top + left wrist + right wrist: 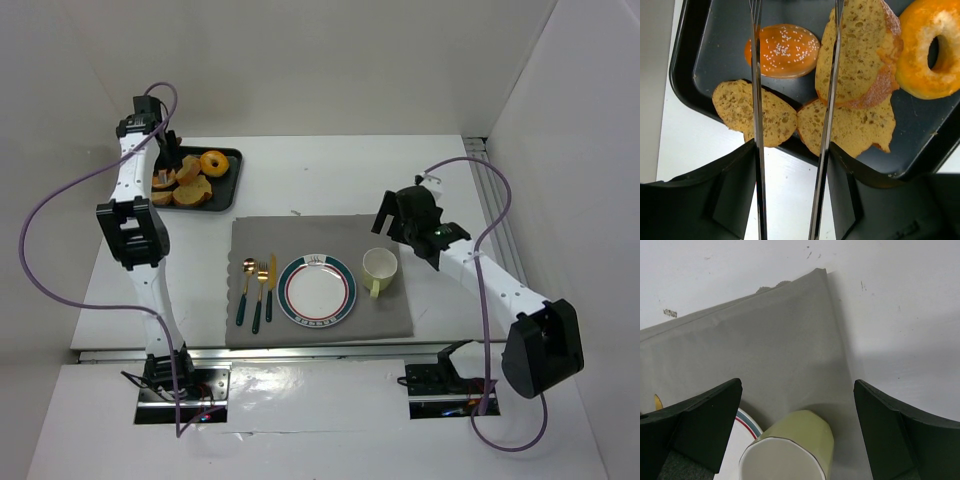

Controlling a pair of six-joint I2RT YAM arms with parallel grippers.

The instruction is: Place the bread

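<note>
Bread slices (860, 75) tan, speckled, darker at the crust, overlapping in the black tray (715, 45) directly under the left claw (173, 160), its thin fingers (757, 150) spread and pinching nothing, sesame bun (785, 50) between them farther ahead, glazed doughnut (935, 50) off to its right side, right claw (797, 385) spread wide above a pale green mug (795, 440).

Overhead camera sees the whole desk (300, 160), sharing the far-left tray (725, 55) with the close left wrist view, the cup (805, 432) with the right.

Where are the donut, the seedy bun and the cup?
donut (915, 65), left wrist view, on its glazed ring left of the hole.
seedy bun (785, 50), left wrist view, middle of its top.
cup (807, 432), right wrist view, on its outer side.
</note>
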